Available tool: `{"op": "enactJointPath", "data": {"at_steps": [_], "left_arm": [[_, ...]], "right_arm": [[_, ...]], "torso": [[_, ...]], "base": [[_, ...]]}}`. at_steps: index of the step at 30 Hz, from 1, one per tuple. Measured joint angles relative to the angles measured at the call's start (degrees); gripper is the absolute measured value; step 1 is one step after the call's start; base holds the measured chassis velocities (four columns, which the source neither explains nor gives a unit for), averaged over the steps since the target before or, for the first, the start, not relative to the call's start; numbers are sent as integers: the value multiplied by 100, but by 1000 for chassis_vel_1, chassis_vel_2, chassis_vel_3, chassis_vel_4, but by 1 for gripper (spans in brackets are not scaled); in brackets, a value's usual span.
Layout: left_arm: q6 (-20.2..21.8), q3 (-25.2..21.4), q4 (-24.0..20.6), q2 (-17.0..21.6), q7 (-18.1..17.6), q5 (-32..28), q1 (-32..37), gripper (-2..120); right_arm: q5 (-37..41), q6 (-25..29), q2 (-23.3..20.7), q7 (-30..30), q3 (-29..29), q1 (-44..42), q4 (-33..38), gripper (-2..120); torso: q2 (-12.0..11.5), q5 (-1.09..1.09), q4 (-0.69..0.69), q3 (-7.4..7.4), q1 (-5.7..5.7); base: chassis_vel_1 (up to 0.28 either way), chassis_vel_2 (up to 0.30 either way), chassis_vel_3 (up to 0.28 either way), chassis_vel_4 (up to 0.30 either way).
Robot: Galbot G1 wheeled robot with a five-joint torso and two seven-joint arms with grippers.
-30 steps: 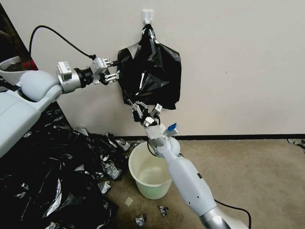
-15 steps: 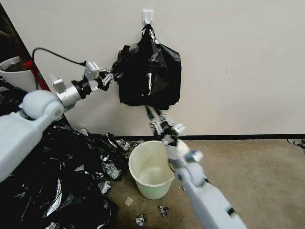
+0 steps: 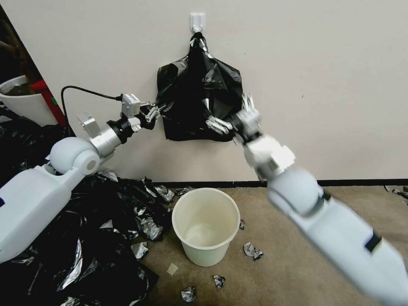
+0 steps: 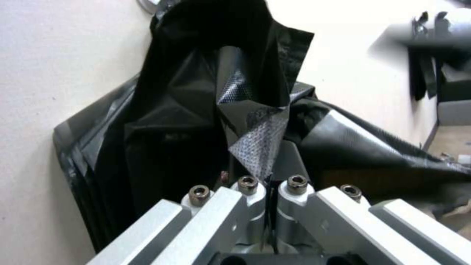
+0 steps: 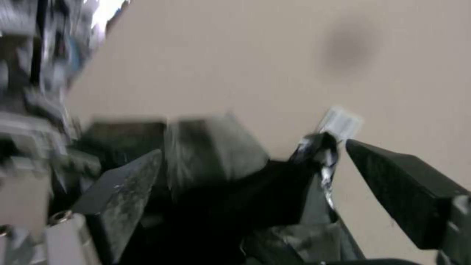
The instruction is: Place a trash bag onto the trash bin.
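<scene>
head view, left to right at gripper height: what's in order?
white pot → left gripper, shut on a fold of film → bag stack hanging from the wall hook → right gripper, open at the stack's right edge.

Counts: two tools, one bucket, one hook, one hanging bag stack.

One left tool (image 3: 158, 109) and one right tool (image 3: 231, 115); one small round cream-white plastic bucket (image 3: 206, 226); one white wall hook (image 3: 197, 21); one flat black plastic bag stack (image 3: 199, 102); one heap of black plastic film (image 3: 72, 238); four small crumpled black scraps (image 3: 253, 250) on the carpet beside the bucket.
</scene>
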Motion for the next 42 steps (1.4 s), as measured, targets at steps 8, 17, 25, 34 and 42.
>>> {"op": "enactJointPath", "data": {"at_steps": [8,17,25,34,42], "left_arm": [[6,-9,-65,-28,-45,-14,-7,0],[7,-105,-143,-40,-74,-26,75,0],[12,-106,-183,-83,-116,-28,70,0],[12,-119,-252,-58,-161,-28,114,0],[14,-209,-345,17,-216,-38,186,0]], "right_arm": [[-644,-2442,45,-1036,-434,820,152,97],[-2166,-2688,147,-2068,-443,807,25,83],[-2526,-2638,97,-2459,-308,591,-89,67],[-2523,-2608,24,-2494,-94,320,-67,52],[-1981,-2593,-74,-2325,62,128,62,21]], "torso": [[0,0,-3,0,0],[0,0,-3,0,0],[0,1,-3,0,0],[0,0,-3,-1,0],[0,1,-3,-1,0]], "base": [[0,0,0,0],[0,0,0,0],[0,0,0,0],[0,0,0,0],[0,0,0,0]]}}
